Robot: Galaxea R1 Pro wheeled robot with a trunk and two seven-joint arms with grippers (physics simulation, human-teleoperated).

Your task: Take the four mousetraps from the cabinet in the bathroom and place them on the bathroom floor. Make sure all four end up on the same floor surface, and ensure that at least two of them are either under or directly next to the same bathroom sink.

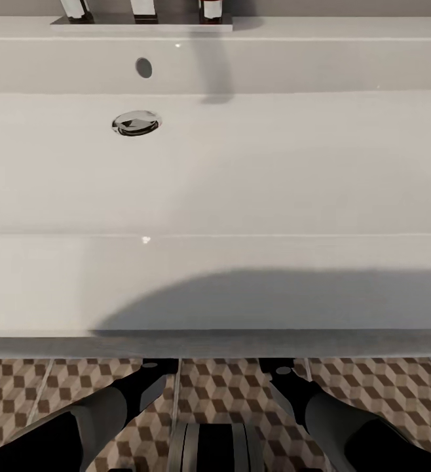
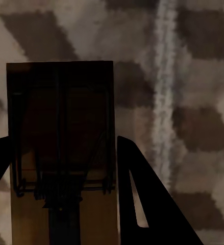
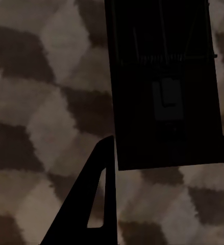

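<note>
Floor point(image 1: 399, 400): cube-patterned tiles in brown, beige and white, with pale grout lines, seen in the head view below the sink's front edge.
Sink point(image 1: 215, 196): wide white basin spanning the head view; chrome drain point(image 1: 136, 123) left of centre, tap base at the far rim.
Arms: both forearms reach forward under the sink's front edge, left point(image 1: 120, 400) and right point(image 1: 307, 396).
Left gripper point(image 2: 60, 204): dark fingers either side of a mousetrap point(image 2: 60, 127); fingers spread, trap lying between them against the tiles.
Right gripper point(image 3: 168, 199): fingers apart, flanking a second, darker trap point(image 3: 165, 87) over the tiles; whether either trap is gripped cannot be told.
</note>
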